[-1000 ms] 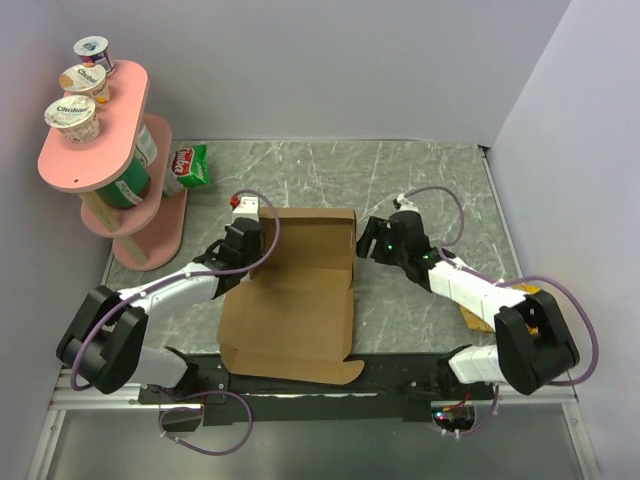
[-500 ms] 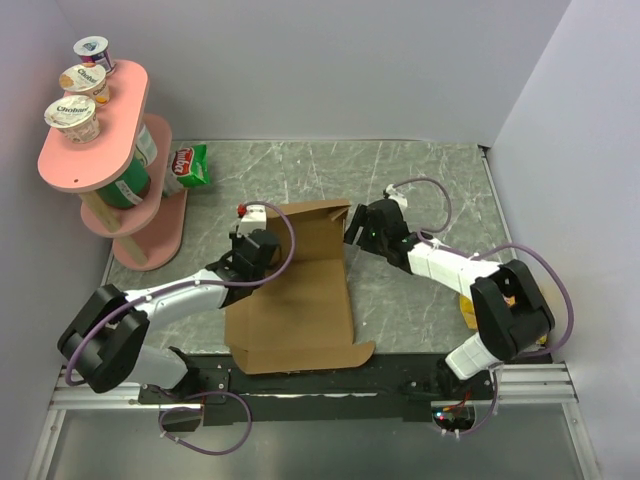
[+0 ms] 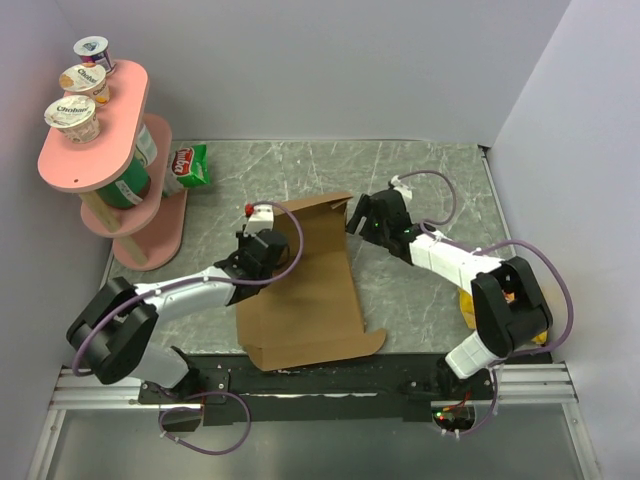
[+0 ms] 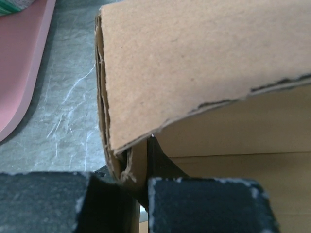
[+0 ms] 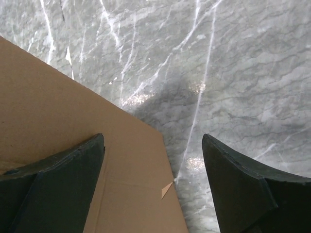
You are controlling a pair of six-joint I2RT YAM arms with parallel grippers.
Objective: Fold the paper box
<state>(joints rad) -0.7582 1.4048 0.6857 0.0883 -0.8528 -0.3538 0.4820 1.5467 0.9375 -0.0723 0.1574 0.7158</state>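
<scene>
Far left corner of the tabletop (image 3: 420, 180): a pink shelf stand (image 3: 100, 150) with three levels. On the top level, three yogurt cups (image 3: 72, 112) in a row. "Chobani" in dark letters on the lids of the two nearer cups; far lid too small to read. Between the top two levels, a green tub (image 3: 128, 182), with a label too small to read. Just beside the stand, near the far edge, a green and red snack bag (image 3: 188, 166) with white letters, too blurry to read.

In the middle of the tabletop, reaching down to the near edge, the paper box (image 3: 305, 300). Plain brown cardboard. Flat at the near end, with the far flap lifted and leaning. A small rounded flap sticking out at the box's near right corner.

At the left side of the lifted flap, the left gripper (image 3: 262, 245), pinched tight on the cardboard edge. In the left wrist view, a folded brown edge squeezed between two black fingers (image 4: 209, 204). Above them, the big flap, blocking most of what lies behind.

At the far right corner of the box, the right gripper (image 3: 362, 215), jaws spread wide, holding nothing. In the right wrist view, one black finger (image 5: 53, 184) above the cardboard, the other above bare grey stone.

By the right edge of the tabletop, something yellow (image 3: 466, 312), mostly hidden behind the right arm. Cannot tell what.
</scene>
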